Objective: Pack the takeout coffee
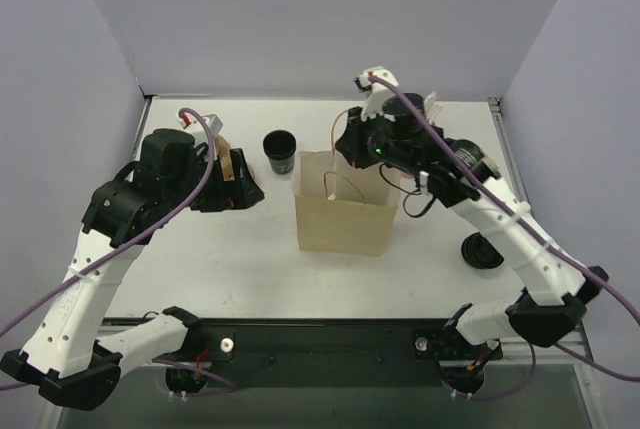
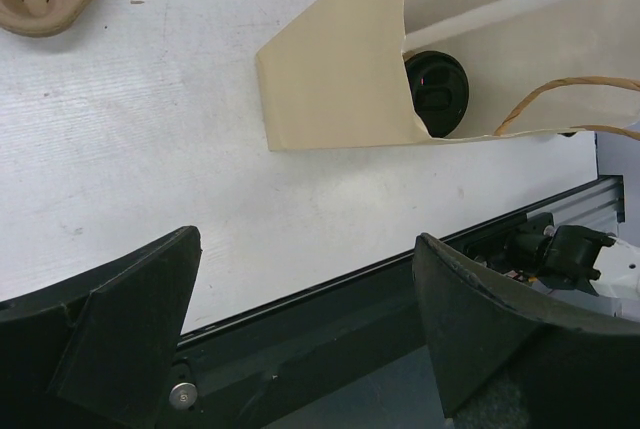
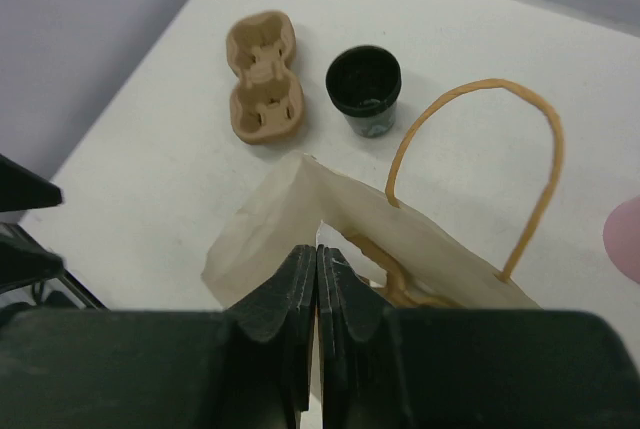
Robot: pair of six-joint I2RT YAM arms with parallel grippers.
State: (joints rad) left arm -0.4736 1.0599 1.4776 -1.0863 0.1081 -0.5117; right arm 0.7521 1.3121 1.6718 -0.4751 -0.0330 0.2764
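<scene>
The right gripper [image 3: 317,254] is pinched closed on a white straw over the paper bag [image 3: 262,234], whose base is cut off from view. The left gripper [image 2: 308,244] is spread wide, holding nothing. The black cup [image 3: 363,84] is seen beside the carrier [image 3: 265,89], its label unreadable. A lid [image 2: 437,92] is half hidden inside the bag.

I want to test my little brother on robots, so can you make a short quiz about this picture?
1. True or false: the cup is inside the bag.
2. Fill in: the left gripper has its jaws wide ____.
3. What does the right gripper pinch? A) the cup B) a straw C) nothing

Key:
1. False. The cup stands on the table, behind the bag.
2. open
3. B. It is shut on a straw.
</scene>
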